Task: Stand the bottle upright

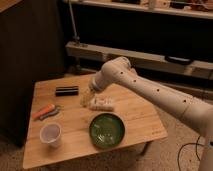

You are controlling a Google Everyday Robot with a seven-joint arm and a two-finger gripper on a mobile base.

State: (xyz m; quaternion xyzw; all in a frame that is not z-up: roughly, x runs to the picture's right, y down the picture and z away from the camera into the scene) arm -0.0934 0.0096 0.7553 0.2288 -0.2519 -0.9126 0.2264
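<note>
While the camera view takes in one wooden desk (145, 117), it carries one of each item: bottle (101, 104), lying on its side near the middle, pale label unreadable; green plate (107, 130) just beside it toward the near edge; translucent cup (51, 134) by the near-left corner; orange-handled tool (44, 111) at the left edge; black block (66, 91) toward the far-left corner. One gripper (86, 98), spread wide and holding nothing, sits just beside the bottle on the block's side. Bare board runs along the right edge.
</note>
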